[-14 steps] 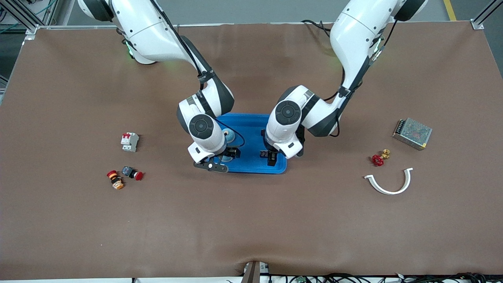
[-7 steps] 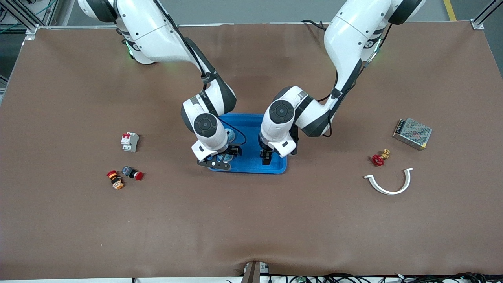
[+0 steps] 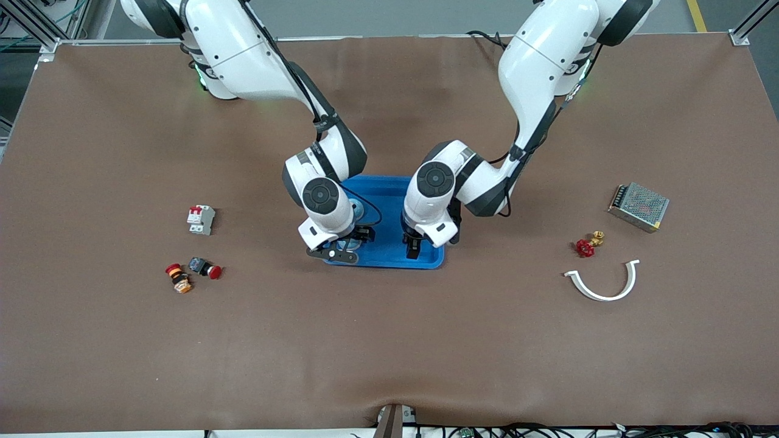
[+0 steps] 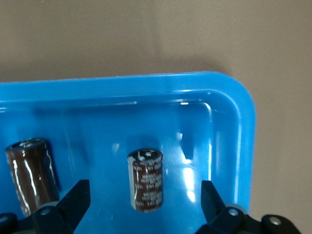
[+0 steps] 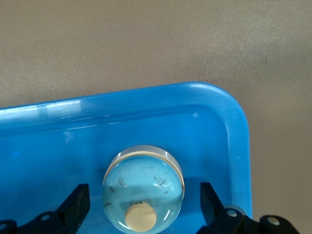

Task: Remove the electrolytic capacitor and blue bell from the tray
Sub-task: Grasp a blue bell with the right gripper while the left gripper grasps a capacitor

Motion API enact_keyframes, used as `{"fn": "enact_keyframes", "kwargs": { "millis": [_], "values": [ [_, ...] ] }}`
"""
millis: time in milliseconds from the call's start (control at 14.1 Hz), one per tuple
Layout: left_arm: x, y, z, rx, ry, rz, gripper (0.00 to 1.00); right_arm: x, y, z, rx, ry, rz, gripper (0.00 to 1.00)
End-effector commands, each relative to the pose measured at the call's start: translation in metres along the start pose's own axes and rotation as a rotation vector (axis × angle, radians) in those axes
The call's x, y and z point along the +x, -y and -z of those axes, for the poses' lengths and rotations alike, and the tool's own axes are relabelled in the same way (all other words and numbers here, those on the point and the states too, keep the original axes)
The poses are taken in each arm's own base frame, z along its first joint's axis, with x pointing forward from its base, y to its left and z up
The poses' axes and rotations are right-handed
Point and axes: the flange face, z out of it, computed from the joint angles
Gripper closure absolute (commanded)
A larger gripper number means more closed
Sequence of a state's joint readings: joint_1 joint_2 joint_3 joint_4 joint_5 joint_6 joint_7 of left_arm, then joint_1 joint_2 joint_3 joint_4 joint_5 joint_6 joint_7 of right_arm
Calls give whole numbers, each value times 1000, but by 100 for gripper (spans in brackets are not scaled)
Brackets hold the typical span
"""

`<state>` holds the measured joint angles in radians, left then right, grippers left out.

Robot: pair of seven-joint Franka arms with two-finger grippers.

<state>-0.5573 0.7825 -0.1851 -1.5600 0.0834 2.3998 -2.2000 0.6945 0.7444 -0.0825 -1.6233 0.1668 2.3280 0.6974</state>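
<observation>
1. Hovering low over the tray (image 3: 389,258), both pincers have their fingers spread wide with nothing held. The left pincer (image 4: 144,207) brackets an upright brown electrolytic capacitor (image 4: 146,180), and a second capacitor (image 4: 30,173) stands just beside it, near one finger (image 4: 73,202).
2. The right pincer (image 5: 144,207) straddles the blue bell (image 5: 143,187), which sits dome-up in a tray corner, close to the rim.
3. What could go wrong, I reckon: the left finger might clip that second capacitor on the way down and tip it over. The bell's dome looks smooth and round, so the pads could slide off it. Both arms are crowded over one small tray, so the wrists could bump, and a finger catching the rim could drag the whole tray.
4. Out on the brown counter (image 3: 389,353): a breaker (image 3: 201,219) and push buttons (image 3: 192,272) toward the right arm's end; a red valve (image 3: 586,245), a white curved clip (image 3: 604,281) and a mesh power supply (image 3: 638,206) toward the left arm's end.
</observation>
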Motion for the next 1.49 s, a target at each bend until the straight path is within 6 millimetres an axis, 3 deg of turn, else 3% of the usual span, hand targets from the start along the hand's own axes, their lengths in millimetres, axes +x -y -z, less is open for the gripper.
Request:
{"fn": "enact_keyframes", "kwargs": {
  "millis": [0,355,710,781,852,1066,1137,1350,1421],
  "values": [
    [-8,1,-10,-21,-22,-16,0,-2,1,-2,-1,-8,-12,0],
    [-6,0,-15,-30,-16,-14,0,-2,1,-2,-1,-8,-12,0],
    [-5,-1,-15,-30,-13,-9,0,-3,0,-3,-4,-5,-12,51],
    [-6,-1,-14,-31,-12,-9,3,-3,0,-4,-5,-4,-12,56],
    [-7,0,-14,-31,-11,-10,20,-3,0,-4,-6,-3,-12,56],
    [-8,1,-14,-31,-13,-23,95,1,-4,-1,-8,1,-19,56],
    [-8,0,-13,-33,-13,-23,100,1,-3,3,-4,-1,-16,56],
    [-8,0,-12,-35,-13,-27,100,7,-7,15,-18,16,-10,56],
    [-9,-1,-8,-39,-11,-27,100,9,-5,28,-18,18,-5,56]
  ]
}}
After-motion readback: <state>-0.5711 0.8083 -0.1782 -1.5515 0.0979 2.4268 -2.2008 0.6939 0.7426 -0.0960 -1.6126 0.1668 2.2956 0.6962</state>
